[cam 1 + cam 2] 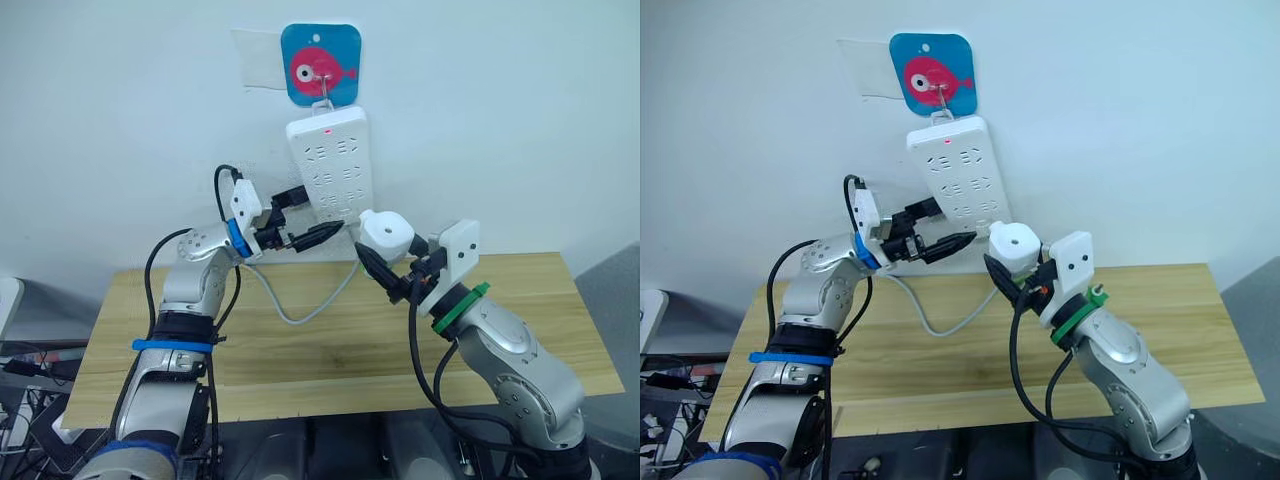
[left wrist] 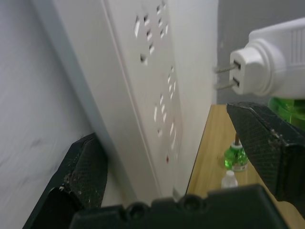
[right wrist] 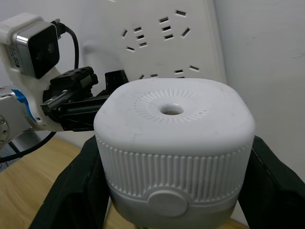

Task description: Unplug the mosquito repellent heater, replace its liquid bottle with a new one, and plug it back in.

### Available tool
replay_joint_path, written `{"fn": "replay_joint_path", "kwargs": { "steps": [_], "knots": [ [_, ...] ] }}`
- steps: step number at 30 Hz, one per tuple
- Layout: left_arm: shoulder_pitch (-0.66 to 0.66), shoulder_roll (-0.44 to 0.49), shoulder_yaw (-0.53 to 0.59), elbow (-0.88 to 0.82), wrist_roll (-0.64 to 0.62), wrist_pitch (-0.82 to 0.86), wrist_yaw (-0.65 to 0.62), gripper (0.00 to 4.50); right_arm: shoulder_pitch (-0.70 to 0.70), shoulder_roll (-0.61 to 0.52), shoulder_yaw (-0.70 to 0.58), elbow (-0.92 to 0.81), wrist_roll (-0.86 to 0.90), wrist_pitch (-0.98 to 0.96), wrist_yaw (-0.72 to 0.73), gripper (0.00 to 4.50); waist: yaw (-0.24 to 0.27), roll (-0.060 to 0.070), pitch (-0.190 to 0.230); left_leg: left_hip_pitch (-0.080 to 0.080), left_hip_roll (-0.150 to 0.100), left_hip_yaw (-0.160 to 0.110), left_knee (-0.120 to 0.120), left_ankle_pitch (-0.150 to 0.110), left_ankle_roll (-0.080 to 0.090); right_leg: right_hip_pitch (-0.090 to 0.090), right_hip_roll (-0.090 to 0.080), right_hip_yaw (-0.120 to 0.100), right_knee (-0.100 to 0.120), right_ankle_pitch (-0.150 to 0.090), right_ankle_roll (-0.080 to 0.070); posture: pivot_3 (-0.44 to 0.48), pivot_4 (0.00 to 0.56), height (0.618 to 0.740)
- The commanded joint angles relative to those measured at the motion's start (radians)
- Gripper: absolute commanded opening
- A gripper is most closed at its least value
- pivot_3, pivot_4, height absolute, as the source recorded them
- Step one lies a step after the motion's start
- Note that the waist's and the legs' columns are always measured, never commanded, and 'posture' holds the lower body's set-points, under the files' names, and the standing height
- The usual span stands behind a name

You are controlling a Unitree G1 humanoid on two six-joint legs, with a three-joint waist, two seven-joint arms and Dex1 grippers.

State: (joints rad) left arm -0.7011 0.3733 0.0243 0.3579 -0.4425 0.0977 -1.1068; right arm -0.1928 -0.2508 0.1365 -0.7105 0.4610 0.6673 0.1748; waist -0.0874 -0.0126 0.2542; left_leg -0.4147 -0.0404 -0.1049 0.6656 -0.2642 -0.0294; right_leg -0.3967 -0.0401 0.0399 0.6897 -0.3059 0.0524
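Right gripper (image 1: 385,262) clamps the heater (image 1: 385,233), its 2 prongs just clear of the strip (image 1: 330,165). Left gripper (image 1: 300,215) spreads wide around the strip's edge.

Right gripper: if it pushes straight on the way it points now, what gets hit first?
Probably the power strip. The right gripper, shut on the mosquito repellent heater, has the heater's prongs facing the strip's sockets across a gap. Exact socket alignment is hard to judge.

Bright, even indoor light with soft shadows on the wall (image 1: 520,120); close wrist views slightly blurred.
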Motion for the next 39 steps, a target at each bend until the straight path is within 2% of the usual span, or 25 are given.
{"fn": "replay_joint_path", "kwargs": {
  "steps": [1,5,8,13,17,24,39],
  "knots": [
    [0.007,0.006,0.002,-0.042,-0.009,0.004,-0.021,4.5,-0.017,0.013,-0.025,-0.042,0.004,-0.006,-0.01,3.05,-0.003,0.0,0.0,0.0,0.0,0.0,0.0,0.0,0.0,-0.001,0.0,0.0,0.001,0.0,0.0,-0.119,0.236,0.74],
    [0.072,0.039,0.024,-0.156,-0.049,0.09,-0.015,4.5,-0.014,0.015,-0.031,-0.05,0.004,0.002,-0.015,3.05,-0.015,0.0,0.0,-0.003,0.0,0.004,-0.001,0.0,0.0,-0.008,0.0,0.002,0.007,0.0,0.0,-0.12,0.244,0.74],
    [0.121,0.063,0.039,-0.248,-0.078,0.15,0.008,3.92,-0.014,0.015,-0.031,-0.048,0.002,0.002,-0.013,3.05,-0.023,0.0,0.0,-0.003,0.001,0.004,-0.001,0.0,0.0,-0.009,0.0,0.002,0.007,0.0,0.0,-0.119,0.246,0.74],
    [0.149,0.08,0.057,-0.314,-0.096,0.2,0.051,2.35,-0.025,0.021,-0.017,-0.041,-0.003,0.001,-0.004,3.05,-0.021,0.0,0.0,-0.003,0.001,0.004,-0.001,0.0,0.0,-0.009,0.0,0.002,0.007,0.0,0.0,-0.101,0.254,0.74],
    [0.143,0.074,0.064,-0.329,-0.1,0.218,0.078,1.32,-0.039,0.029,-0.007,-0.034,0.004,0.003,0.011,3.05,-0.02,0.0,0.0,-0.003,0.001,0.004,0.0,0.0,0.0,-0.009,0.0,0.002,0.007,0.0,0.0,-0.101,0.254,0.74],
    [0.138,0.062,0.059,-0.319,-0.085,0.217,0.12,1.32,-0.068,0.026,0.002,-0.044,0.018,0.033,0.03,3.05,-0.02,0.0,0.0,-0.003,0.001,0.004,-0.001,0.0,0.0,-0.009,0.0,0.002,0.007,0.0,0.0,-0.104,0.262,0.74],
    [0.149,0.064,0.052,-0.341,-0.092,0.219,0.107,1.32,-0.132,0.073,0.045,0.058,-0.055,0.022,0.018,3.05,-0.02,0.0,0.0,-0.002,0.001,0.005,0.0,0.0,0.0,-0.009,0.0,0.002,0.007,0.0,0.0,-0.091,0.254,0.74]
  ]
}}
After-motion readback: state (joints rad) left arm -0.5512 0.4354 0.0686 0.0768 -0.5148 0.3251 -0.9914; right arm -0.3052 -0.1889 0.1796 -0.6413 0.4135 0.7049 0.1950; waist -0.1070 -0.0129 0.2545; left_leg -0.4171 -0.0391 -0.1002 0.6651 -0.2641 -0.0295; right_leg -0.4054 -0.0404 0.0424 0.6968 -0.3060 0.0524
